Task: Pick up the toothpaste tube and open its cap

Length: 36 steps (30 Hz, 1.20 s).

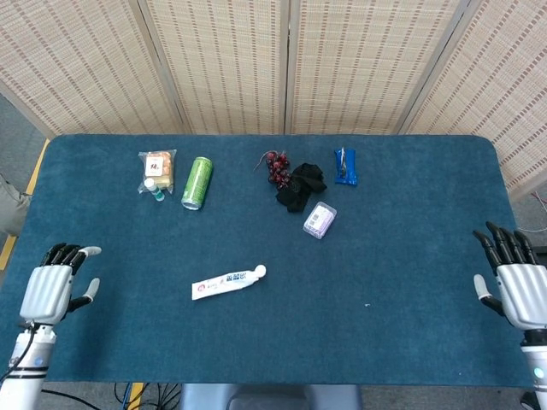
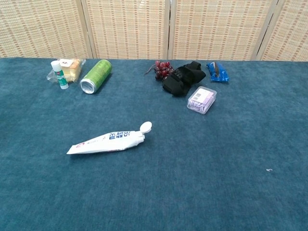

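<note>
A blue table [image 1: 385, 265] is seen from above in the head view and from low and close in the chest view. The left hand [image 1: 51, 290] sits at the near left edge of the table, palm down, its dark fingers [image 1: 65, 253] spread apart and pointing toward the far side. It holds nothing and touches nothing. The right hand [image 1: 520, 289] sits at the near right edge in the same pose, with its fingers [image 1: 504, 243] apart, and it is also empty. Neither hand appears in the chest view.

The toothpaste tube [image 1: 224, 284] lies flat on the cloth near the middle of the table, a little left of centre. Its long axis runs nearly left to right, with the right end tilted slightly toward the far side. The white cap [image 2: 146, 127] is at that right end, and the flat crimped tail points left. From these views I cannot tell whether the cap is open.

The tube lies between the two hands and is well apart from both. It is closer to the left hand than to the right.

Along the far side, from left to right, are a snack packet [image 1: 157, 167] with a small bottle [image 2: 57, 73] beside it, a green can [image 1: 197, 181] lying on its side, a bunch of dark red grapes [image 1: 275, 166], a black cloth [image 1: 301, 186], a small lilac box [image 1: 320, 219] and a blue wrapper [image 1: 344, 166].
</note>
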Each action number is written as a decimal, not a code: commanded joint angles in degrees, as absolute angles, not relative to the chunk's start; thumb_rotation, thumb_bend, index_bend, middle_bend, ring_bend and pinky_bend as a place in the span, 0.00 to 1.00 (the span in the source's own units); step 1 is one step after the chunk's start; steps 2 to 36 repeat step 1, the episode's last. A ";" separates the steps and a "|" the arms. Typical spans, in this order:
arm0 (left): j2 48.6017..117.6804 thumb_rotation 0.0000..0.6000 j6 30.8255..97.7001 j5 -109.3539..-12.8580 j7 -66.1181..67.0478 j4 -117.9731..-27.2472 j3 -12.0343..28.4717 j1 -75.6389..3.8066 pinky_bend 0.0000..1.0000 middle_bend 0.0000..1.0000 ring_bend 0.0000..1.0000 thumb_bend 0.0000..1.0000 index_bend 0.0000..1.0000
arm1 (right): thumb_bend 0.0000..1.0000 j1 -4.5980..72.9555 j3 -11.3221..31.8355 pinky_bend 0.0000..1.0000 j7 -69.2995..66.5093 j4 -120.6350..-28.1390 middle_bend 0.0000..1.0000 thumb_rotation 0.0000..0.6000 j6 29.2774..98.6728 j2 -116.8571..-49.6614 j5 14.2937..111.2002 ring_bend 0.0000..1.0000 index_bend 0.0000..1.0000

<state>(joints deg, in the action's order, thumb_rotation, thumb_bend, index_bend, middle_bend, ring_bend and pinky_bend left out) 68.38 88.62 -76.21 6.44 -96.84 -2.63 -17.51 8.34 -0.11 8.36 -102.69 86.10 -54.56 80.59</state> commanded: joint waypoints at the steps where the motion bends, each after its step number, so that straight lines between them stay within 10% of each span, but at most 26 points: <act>1: 67.69 1.00 91.90 -78.96 6.19 -97.99 -3.79 -14.55 0.11 0.29 0.19 0.34 0.26 | 0.39 6.39 -0.60 0.00 8.16 -102.08 0.00 1.00 87.98 -55.41 81.06 0.00 0.11; 36: 67.69 1.00 91.90 -78.96 6.19 -97.99 -3.79 -14.55 0.11 0.29 0.19 0.34 0.26 | 0.39 6.39 -0.60 0.00 8.16 -102.08 0.00 1.00 87.98 -55.41 81.06 0.00 0.11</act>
